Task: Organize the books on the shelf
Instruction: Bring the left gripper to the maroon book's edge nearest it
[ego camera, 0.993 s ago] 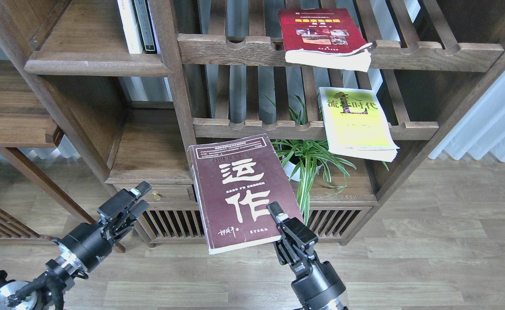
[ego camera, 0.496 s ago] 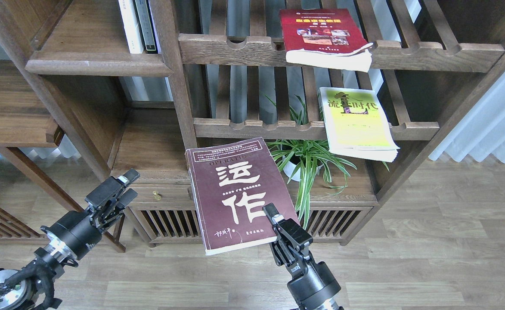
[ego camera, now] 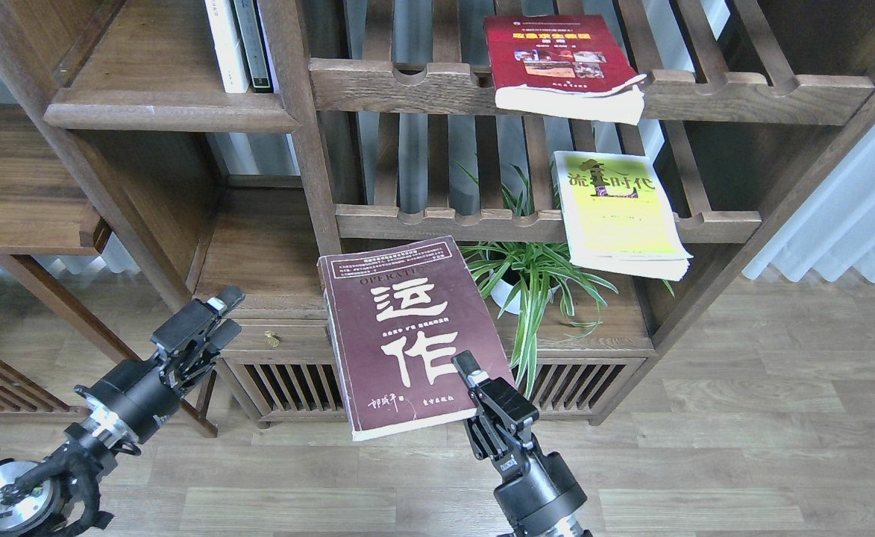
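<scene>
A dark maroon book with big white characters hangs tilted in the air in front of the low cabinet. My right gripper is shut on its lower right corner, one finger on the cover. A red book lies on the upper slatted rack and overhangs its front rail. On the lower slatted rack rests a yellow-green book, also overhanging. The solid plank shelf is at the upper left. My left gripper is low at the left, open and holding nothing, well apart from the maroon book.
Thin white and dark-green books stand upright at the right end of the plank shelf. A spider plant in a white pot sits just right of the maroon book. A slatted low cabinet stands behind both grippers, and a wooden side table is at the left.
The maroon book and my right gripper have drifted a little to the left and down. My left gripper has moved to the left and slightly higher.
</scene>
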You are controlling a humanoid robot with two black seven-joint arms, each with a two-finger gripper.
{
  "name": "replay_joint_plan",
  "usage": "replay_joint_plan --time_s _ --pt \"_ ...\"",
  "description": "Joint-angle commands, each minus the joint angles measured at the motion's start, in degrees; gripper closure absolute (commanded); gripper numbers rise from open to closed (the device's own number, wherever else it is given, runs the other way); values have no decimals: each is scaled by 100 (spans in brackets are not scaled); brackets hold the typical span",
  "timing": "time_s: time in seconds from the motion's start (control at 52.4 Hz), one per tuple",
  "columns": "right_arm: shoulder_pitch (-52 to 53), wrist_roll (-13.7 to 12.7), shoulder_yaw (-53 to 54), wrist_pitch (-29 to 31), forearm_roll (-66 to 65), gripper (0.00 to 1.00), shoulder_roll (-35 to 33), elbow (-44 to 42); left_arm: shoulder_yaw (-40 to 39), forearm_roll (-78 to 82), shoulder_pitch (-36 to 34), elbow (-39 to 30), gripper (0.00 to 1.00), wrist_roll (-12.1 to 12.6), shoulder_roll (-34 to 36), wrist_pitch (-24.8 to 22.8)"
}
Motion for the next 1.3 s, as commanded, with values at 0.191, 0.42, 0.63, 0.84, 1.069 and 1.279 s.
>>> replay_joint_plan --time_s 0.191,0.42,0.63,0.84,1.069,1.279 --pt "-18 -1 -12 0 -62 97 15 0 169 -1 -246 1 22 357 -317 0" --pt "-9 -1 -12 0 -71 97 15 -8 169 -1 -378 1 28 357 -686 0" --pt "-9 -10 -3 0 -80 97 -2 -44 169 -1 -448 1 29 330 -739 0" --pt "52 -10 -3 0 -80 97 -29 -228 169 -9 -448 1 29 295 -731 0" --pt "395 -1 -3 0 -36 97 15 -667 187 -9 -448 1 29 286 -757 0" --pt "483 -1 -3 0 8 97 156 -703 389 -1 -448 1 29 295 -774 0"
